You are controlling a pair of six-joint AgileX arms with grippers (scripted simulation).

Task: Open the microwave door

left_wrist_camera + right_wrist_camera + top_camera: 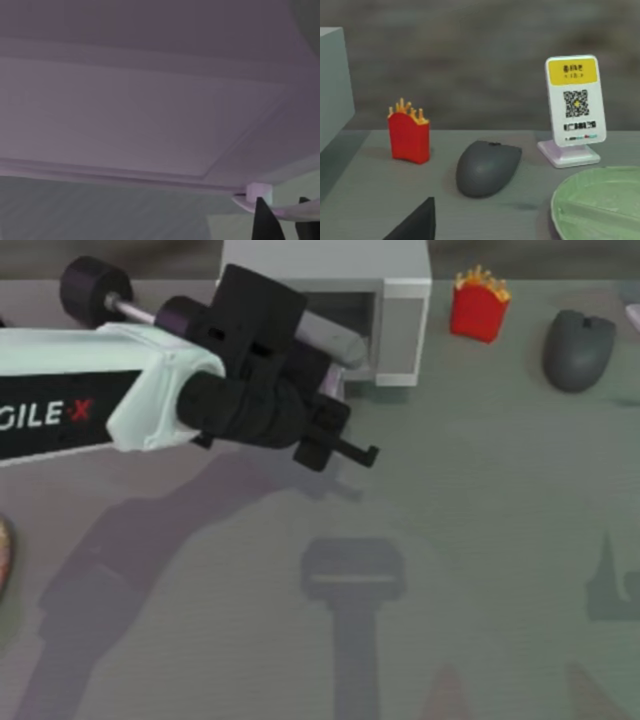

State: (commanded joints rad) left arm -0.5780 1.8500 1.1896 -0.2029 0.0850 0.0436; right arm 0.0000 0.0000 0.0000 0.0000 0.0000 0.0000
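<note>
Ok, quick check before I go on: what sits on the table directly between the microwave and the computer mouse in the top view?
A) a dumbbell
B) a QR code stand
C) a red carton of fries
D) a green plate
C: the red carton of fries stands to the right of the microwave and to the left of the dark grey mouse in the top view; the right wrist view shows the same order.
</note>
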